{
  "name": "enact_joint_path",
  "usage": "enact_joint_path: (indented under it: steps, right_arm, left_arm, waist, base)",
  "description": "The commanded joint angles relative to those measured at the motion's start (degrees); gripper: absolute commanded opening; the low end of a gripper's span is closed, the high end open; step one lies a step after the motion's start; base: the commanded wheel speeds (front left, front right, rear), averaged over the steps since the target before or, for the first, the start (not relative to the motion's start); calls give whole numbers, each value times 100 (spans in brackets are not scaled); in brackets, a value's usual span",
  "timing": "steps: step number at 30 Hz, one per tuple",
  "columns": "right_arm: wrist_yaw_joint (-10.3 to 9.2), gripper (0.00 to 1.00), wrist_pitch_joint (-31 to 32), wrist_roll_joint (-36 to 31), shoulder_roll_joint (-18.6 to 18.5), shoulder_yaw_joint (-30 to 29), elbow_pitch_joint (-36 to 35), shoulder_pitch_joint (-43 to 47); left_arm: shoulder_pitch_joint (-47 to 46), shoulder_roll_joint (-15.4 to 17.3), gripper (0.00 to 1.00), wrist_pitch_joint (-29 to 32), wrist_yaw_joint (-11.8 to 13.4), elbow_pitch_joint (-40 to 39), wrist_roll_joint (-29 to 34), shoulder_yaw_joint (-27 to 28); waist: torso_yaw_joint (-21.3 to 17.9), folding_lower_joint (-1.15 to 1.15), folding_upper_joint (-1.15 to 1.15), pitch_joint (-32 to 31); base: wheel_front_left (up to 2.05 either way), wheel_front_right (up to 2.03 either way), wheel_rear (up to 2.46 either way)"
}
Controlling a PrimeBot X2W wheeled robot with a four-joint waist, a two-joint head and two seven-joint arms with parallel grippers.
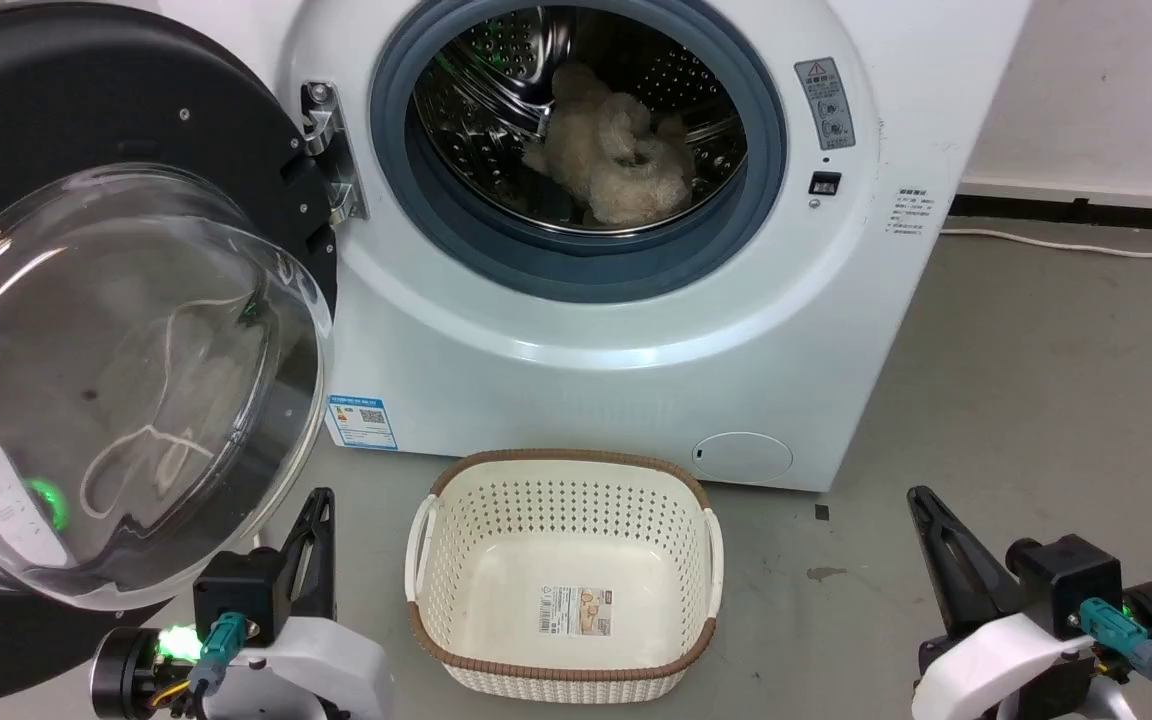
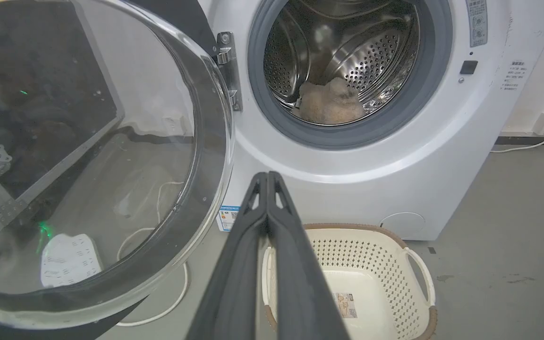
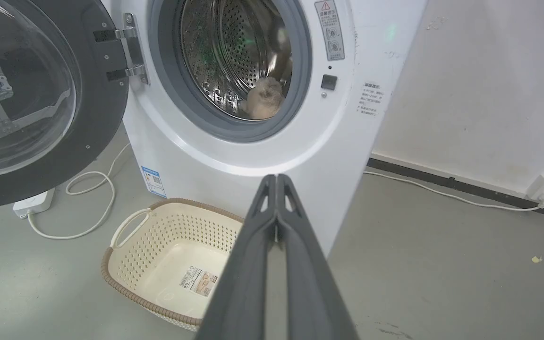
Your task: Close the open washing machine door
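The washing machine door [image 1: 116, 150] stands swung wide open to the left on its hinge [image 1: 331, 150], black rim and bulging clear glass bowl [image 1: 126, 380] facing me. The door [image 2: 88, 156] looms left of my left fingers; in the right wrist view the door [image 3: 97, 118] hangs at upper left. The steel drum mouth [image 1: 576, 130] is uncovered, a beige fluffy item [image 1: 616, 150] inside. My left gripper [image 1: 318, 500] is shut, low beside the glass bowl's lower edge, holding nothing. My right gripper [image 1: 921, 497] is shut and empty at lower right.
A cream perforated laundry basket [image 1: 451, 560] sits on the grey floor before the white machine [image 1: 636, 380], between both grippers. A white power strip [image 3: 31, 203] and cable [image 3: 92, 198] lie under the door. A wall and cable run at right.
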Motion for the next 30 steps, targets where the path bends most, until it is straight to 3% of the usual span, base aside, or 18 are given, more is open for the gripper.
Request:
enact_joint_path:
  steps: [1, 17, 18, 30]
  right_arm:
    - [5, 0, 3, 26, 25, -4, -27, 54]
    - [5, 0, 3, 26, 25, -4, -27, 54]
    - [5, 100, 3, 26, 25, -4, -27, 54]
    - [0, 100, -99, 109, -2, -34, 15, 44]
  left_arm:
    - [65, 0, 0, 2, 16, -24, 16, 3]
    - [65, 0, 0, 2, 16, -24, 16, 3]
    - [65, 0, 100, 2, 16, -24, 16, 3]
    - [2, 5, 100, -100, 10, 0, 7, -62]
  waist:
    - [0, 0, 0, 0]
    - [0, 0, 0, 0]
    - [0, 0, 0, 0]
    - [12, 0, 0, 2]
  base:
    - [0, 0, 0]
    - [0, 0, 0]
    - [0, 0, 0]
    - [0, 0, 0]
